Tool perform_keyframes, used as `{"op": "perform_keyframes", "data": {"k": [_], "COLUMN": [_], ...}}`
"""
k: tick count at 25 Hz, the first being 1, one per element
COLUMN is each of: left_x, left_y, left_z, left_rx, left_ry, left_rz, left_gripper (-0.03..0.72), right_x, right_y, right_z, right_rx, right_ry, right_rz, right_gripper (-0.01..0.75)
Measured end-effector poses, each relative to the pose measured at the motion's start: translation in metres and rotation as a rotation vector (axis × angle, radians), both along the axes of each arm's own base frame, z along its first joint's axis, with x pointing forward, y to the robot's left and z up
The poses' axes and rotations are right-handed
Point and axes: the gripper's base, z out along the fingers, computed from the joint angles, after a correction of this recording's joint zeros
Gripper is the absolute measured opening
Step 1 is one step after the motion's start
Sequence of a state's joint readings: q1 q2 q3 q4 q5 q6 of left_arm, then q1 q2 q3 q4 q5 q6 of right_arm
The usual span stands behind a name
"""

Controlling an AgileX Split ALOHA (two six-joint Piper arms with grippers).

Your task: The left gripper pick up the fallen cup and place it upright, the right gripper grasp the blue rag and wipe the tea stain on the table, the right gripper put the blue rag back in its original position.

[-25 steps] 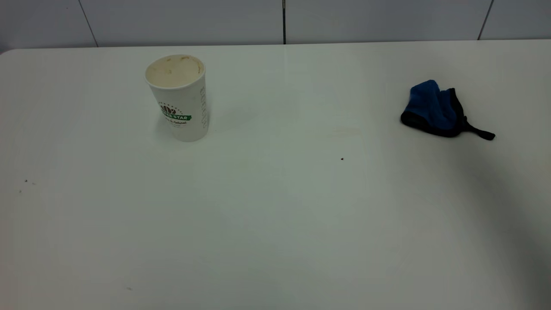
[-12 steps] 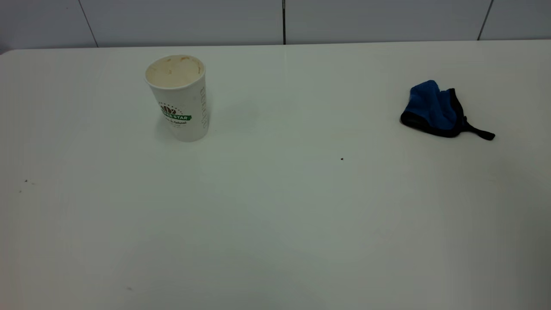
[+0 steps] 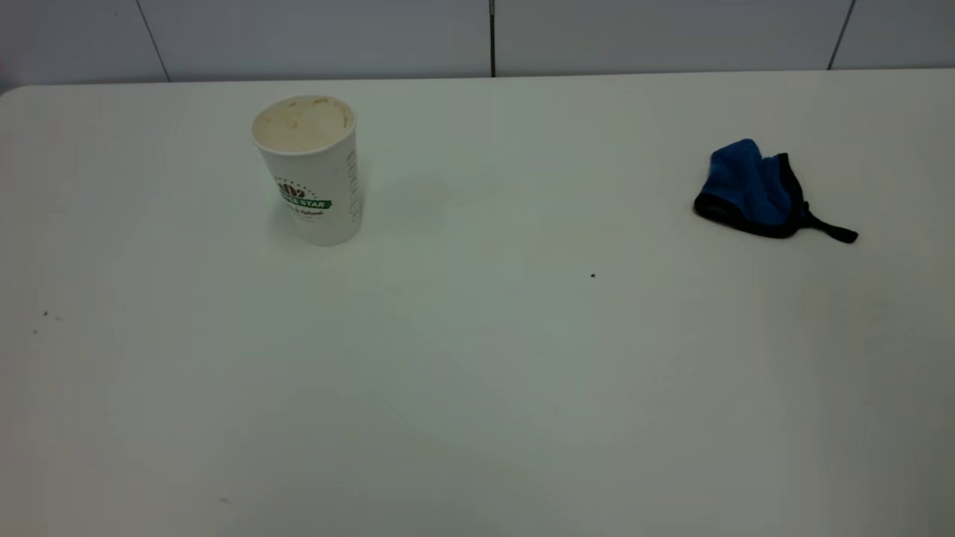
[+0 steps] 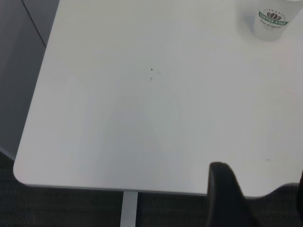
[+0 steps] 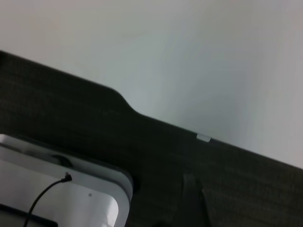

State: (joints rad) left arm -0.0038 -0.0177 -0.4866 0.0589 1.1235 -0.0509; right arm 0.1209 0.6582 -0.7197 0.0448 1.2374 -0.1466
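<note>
The cup (image 3: 313,175) stands upright at the table's (image 3: 477,388) back left, mouth up, beige-stained inside; it also shows in the left wrist view (image 4: 272,19). The blue rag (image 3: 750,190) lies crumpled at the back right with its black strap pointing right. No tea stain shows on the table. Neither gripper is in the exterior view. The left gripper (image 4: 259,176) is open and empty, hanging off the table's near edge, far from the cup. The right gripper (image 5: 199,198) is a dark shape over the dark floor beyond the table edge.
A tiny dark speck (image 3: 592,275) sits mid-table and a few more specks (image 3: 45,314) at the left. A grey panelled wall (image 3: 492,37) runs behind the table. A white box with a black cable (image 5: 71,203) stands on the floor in the right wrist view.
A dark shadow over the table's right front has faded away. The cup and the blue rag have not moved.
</note>
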Motion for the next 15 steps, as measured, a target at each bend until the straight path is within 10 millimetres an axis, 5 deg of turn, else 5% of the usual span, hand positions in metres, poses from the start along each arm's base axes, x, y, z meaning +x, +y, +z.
{"op": "perform_keyframes", "data": {"k": [5, 15], "left_x": [0.000, 0.000], "left_y": [0.000, 0.000], "left_z": [0.000, 0.000], "left_rx": [0.000, 0.000], "left_ry": [0.000, 0.000], "left_rz": [0.000, 0.000], "left_gripper": [0.402, 0.402], "right_x": [-0.017, -0.071], "right_y": [-0.001, -0.009], "right_z": [-0.020, -0.035], "right_rx": [0.014, 0.077], "right_ry": [0.007, -0.325], "right_rz": [0.003, -0.156], "right_gripper": [0.634, 0.634]}}
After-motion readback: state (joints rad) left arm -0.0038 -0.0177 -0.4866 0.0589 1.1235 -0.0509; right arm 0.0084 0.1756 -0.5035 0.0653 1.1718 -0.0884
